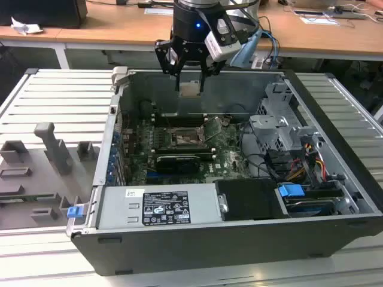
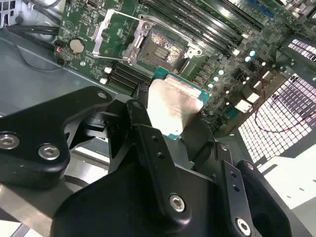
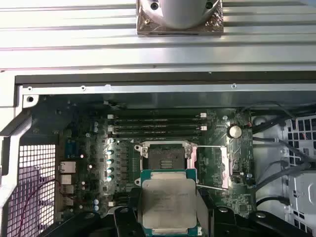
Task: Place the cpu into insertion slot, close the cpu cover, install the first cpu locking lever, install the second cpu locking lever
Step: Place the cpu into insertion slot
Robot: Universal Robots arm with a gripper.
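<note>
Early days here: the black two-fingered gripper [image 1: 190, 89] is clamped on the pale silvery square cpu [image 3: 168, 202], hovering over the dark square insertion slot [image 3: 165, 157]. Slot's empty, the silver metal cpu cover [image 3: 194, 165] is flipped open, nothing latched yet.

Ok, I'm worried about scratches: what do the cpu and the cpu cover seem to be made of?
The cpu: pale matte metal face, faintly mottled, on a green board edge. The cpu cover: probably bare sheet metal, judging by its bright glint.
</note>
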